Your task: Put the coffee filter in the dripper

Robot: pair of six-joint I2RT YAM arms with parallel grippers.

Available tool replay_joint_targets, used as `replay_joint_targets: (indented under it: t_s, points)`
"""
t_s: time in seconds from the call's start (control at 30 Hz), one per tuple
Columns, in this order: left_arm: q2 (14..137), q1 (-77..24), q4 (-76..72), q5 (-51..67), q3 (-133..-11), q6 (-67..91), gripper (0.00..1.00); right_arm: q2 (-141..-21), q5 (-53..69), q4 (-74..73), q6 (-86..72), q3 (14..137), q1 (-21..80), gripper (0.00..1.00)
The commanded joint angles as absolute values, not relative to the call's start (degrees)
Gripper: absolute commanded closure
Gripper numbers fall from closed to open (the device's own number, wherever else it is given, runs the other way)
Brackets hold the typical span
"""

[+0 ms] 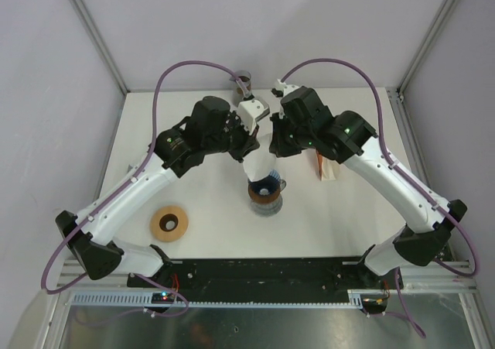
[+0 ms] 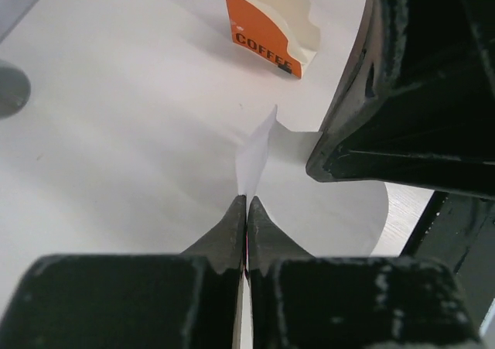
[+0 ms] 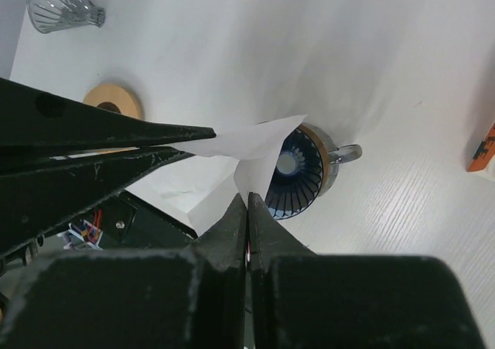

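While you are pinching the coffee filter at two places on its edge, it is hanging in the air just above the ribbed blue dripper, toward its far side. I cannot tell whether the paper's lower edge is touching the rim. Your left jaws are pressing fully together on one part of the white paper's edge. Your right jaws are doing the same on another part, and neither is gripping anything else.

Gripping it at two places is, I judge, what is letting you spread the flat folded paper into a cone. Keeping it over the dripper's mouth is setting up a short, straight descent. The dripper is standing upright near the middle of the counter with its handle out to one side, so its opening is facing the filter.

The orange coffee filter box is sitting off to the right. The wooden ring is lying on the left, and a clear ribbed glass cone is resting near the left edge. All are sitting apart from the dripper.
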State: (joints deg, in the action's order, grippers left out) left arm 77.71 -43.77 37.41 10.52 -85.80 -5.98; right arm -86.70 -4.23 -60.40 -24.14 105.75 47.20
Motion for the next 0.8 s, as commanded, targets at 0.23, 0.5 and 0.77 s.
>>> replay_joint_targets:
  t_s: [0.23, 0.5, 0.77]
  points:
    - [75.96, -43.82, 35.29, 9.67, -85.94, 5.78, 1.00, -79.82, -17.64, -46.78, -25.42, 95.41, 52.12, 0.51]
    - [75.26, -40.47, 34.16, 8.16, -85.79, 16.44, 1.00, -76.16, -24.53, -38.11, -29.72, 86.81, 55.36, 0.57]
    - [75.14, -38.10, 33.40, 10.01, -83.78, 19.11, 1.00, -77.24, -26.78, -38.94, -28.59, 86.75, 54.21, 0.94]
